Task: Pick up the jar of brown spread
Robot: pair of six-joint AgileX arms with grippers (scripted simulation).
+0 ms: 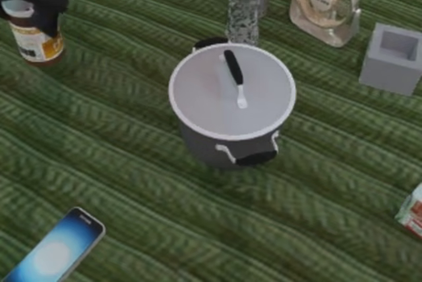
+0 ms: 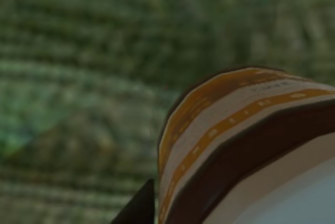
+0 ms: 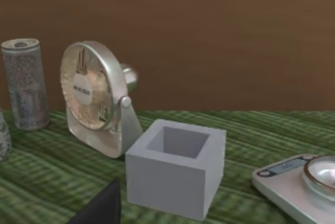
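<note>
The jar of brown spread (image 1: 38,43), with a white lid, dark contents and a white-and-orange label, is at the table's far left back corner. My left gripper (image 1: 28,9) comes down over its lid and is shut on it. In the left wrist view the jar (image 2: 246,145) fills the near side, and one dark fingertip (image 2: 137,209) lies against its wall. I cannot tell whether the jar rests on the green cloth or hangs above it. My right gripper (image 3: 104,209) is outside the top view, parked near the grey box.
A grey pot with lid (image 1: 198,91) stands mid-table, a clear speckled bottle (image 1: 245,2) just behind it. At the back right are a fan (image 1: 326,2) and a grey open box (image 1: 392,58). A phone (image 1: 56,249) lies front left, a carton (image 1: 414,213) at the right edge, and a scale (image 3: 293,182) beside the box.
</note>
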